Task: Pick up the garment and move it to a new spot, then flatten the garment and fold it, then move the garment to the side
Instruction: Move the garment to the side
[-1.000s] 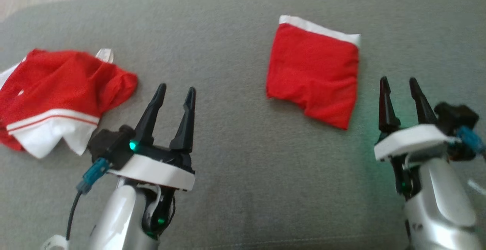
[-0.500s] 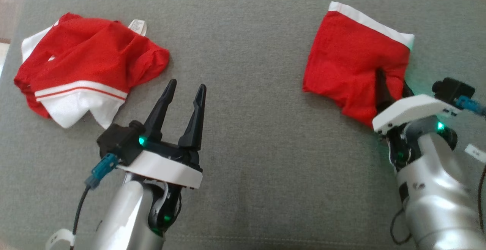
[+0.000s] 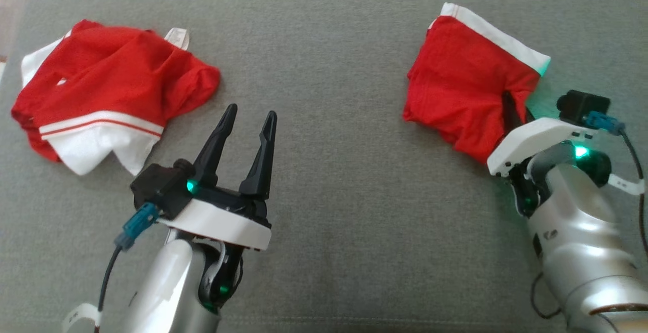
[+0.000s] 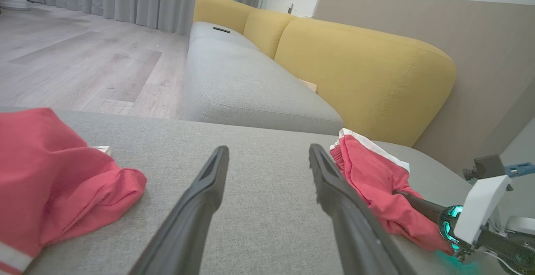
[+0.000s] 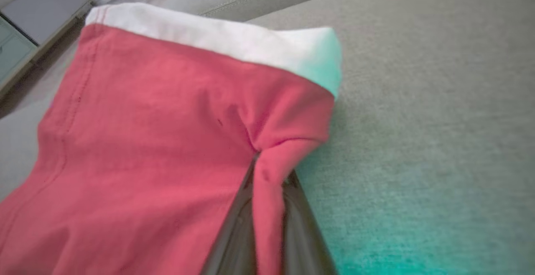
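A folded red garment (image 3: 466, 80) with a white band along its far edge lies on the grey cushion at the right. My right gripper (image 3: 511, 108) is shut on its near right edge, and red cloth is pinched between the dark fingers (image 5: 234, 225) in the right wrist view, where the folded red garment (image 5: 159, 141) bunches at the grip. My left gripper (image 3: 248, 120) hovers open over bare cushion near the middle, holding nothing. Seen from the left wrist, the folded red garment (image 4: 372, 179) lies to the right of the open fingers (image 4: 196, 208).
A second, crumpled red and white garment (image 3: 106, 95) lies at the left of the grey cushion (image 3: 324, 44). Beyond it are a yellow sofa back (image 4: 359, 62), another grey seat (image 4: 246, 87) and wooden floor (image 4: 83, 66).
The right gripper has closed on the folded garment's edge and drawn it slightly, bunching the cloth. The head camera shifted earlier. The left gripper has stayed put.
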Robot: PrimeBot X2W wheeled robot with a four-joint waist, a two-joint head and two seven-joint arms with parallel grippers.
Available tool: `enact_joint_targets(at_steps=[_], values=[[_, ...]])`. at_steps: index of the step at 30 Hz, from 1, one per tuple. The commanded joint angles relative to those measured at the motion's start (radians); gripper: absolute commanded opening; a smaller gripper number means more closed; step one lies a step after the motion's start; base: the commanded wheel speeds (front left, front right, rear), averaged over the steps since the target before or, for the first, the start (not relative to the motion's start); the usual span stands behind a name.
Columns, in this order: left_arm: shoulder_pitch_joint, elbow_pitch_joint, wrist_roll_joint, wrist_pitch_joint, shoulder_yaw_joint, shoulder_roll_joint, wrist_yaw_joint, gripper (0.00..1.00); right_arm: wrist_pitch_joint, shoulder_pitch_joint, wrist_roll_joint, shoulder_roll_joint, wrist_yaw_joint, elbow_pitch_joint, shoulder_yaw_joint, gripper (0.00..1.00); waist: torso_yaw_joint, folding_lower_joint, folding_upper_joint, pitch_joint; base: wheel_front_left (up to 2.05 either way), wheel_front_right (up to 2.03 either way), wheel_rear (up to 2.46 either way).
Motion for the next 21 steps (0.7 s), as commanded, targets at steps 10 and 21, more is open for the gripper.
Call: enact_joint_targets(at_steps=[10,21], values=[[-0.041,-0.039,-0.008,-0.006,0.009,0.008,0.005,1.0,0.056,-0.043,-0.132,-0.214,-0.001,-0.075,0.24,0.0,-0.042,-0.0001,0.0,-0.014,0.0,0.0,0.0],[-0.084,-0.067,-0.012,-0.006,-0.012,0.008,0.002,1.0,0.131,-0.042,-0.108,-0.659,-0.001,-0.195,0.547,0.0,0.002,-0.0001,0.0,0.064,0.0,0.0,0.0]])
